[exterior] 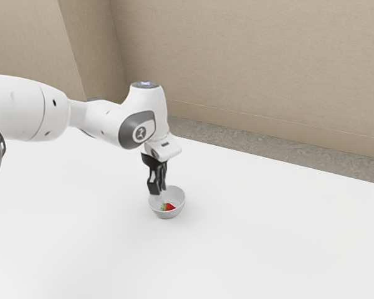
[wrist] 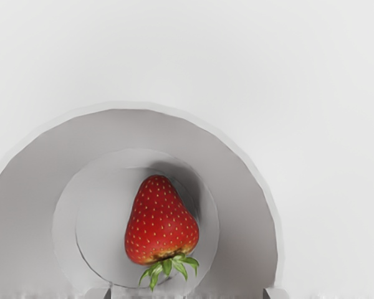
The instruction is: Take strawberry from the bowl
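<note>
My gripper (exterior: 158, 189) points down over the far-left part of the bowl's rim in the exterior view, its two black fingers apart. Beneath it, the small light-grey bowl (exterior: 176, 199) stands upright on the table. Inside lies the red strawberry (exterior: 168, 207), lower than the fingertips. From the hand, the strawberry (wrist: 159, 223) is seen on its side on the bottom of the bowl (wrist: 246, 205), green leaves towards the gripper (wrist: 187, 294). Both fingertips peek in at the lower edge, wide apart, with nothing held.
The white table (exterior: 268, 230) extends around the bowl. Behind its back edge are a strip of grey floor (exterior: 268, 149) and a beige wall (exterior: 255, 62). The arm comes in from the exterior view's left.
</note>
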